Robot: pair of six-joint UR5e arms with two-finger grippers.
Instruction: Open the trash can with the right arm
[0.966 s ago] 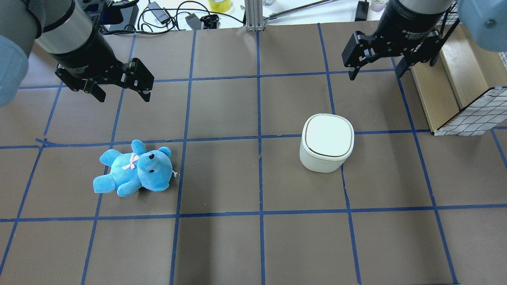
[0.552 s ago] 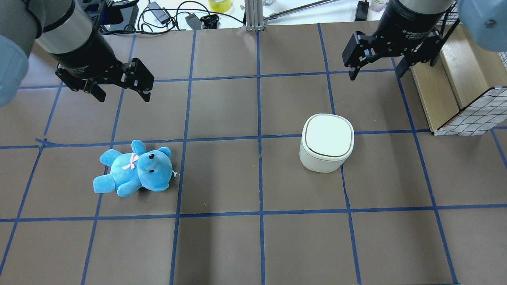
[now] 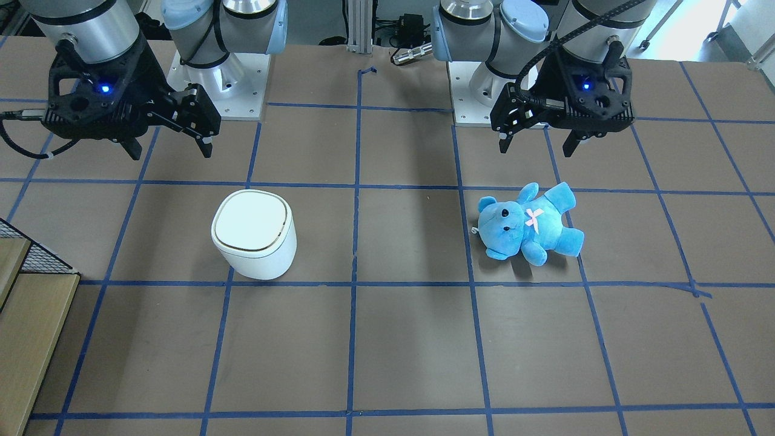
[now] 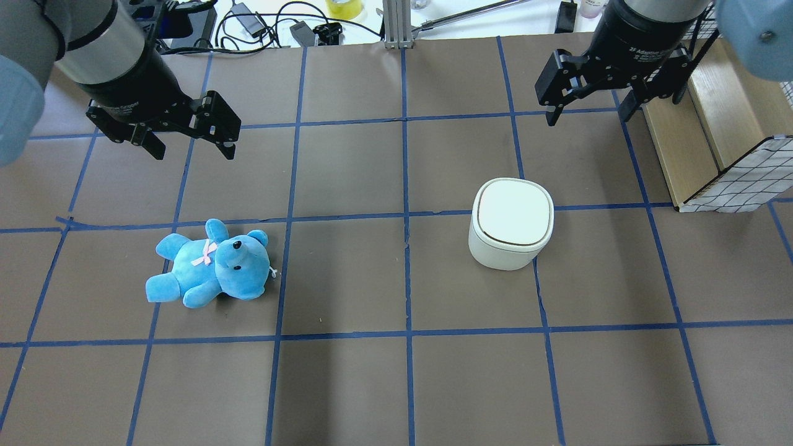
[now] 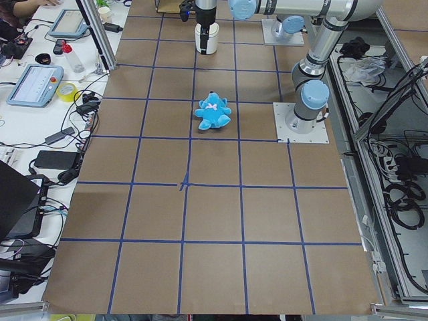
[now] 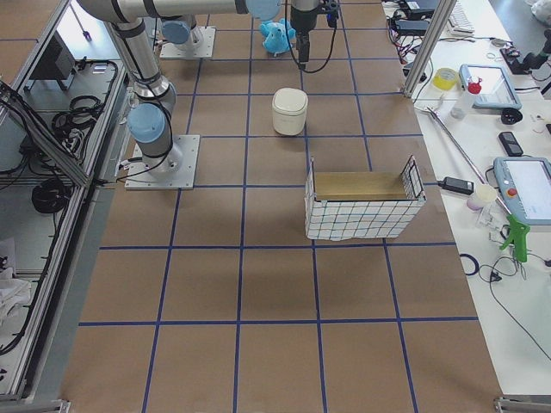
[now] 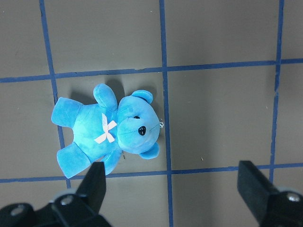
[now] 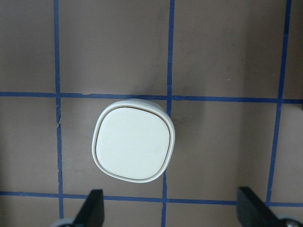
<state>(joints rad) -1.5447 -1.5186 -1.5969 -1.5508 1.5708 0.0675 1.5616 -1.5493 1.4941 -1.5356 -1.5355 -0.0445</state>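
Honestly, biggest worry rn: the trash can (image 4: 511,223) is looking pretty light and it's sitting loose on the worktop (image 4: 347,371). If the right end effector (image 4: 586,118) is pushing on the lid (image 4: 513,209) off-centre or coming in at an angle, I'm guessing the whole can is sliding or tipping instead of the lid flipping. Also can't tell from any view which edge the hinge is on, so pressing the wrong side is prob doing nothing. Lid is looking flush w/ the rim, so prying under it w/ a fingertip is seeming sketchy, easy to slip off.

Pose-wise: right arm is hanging well above the can, end effector pointing down, fingers spread wide, gripping nothing, touching nothing. Its wrist cam is showing the can almost underneath, a bit off to one side, lid fully closed. Can is standing upright on the right half of the worktop, near a wire-mesh crate (image 4: 743,179), well apart from the blue teddy (image 4: 210,266). Left end effector (image 4: 193,152) is hovering wide open & empty too.
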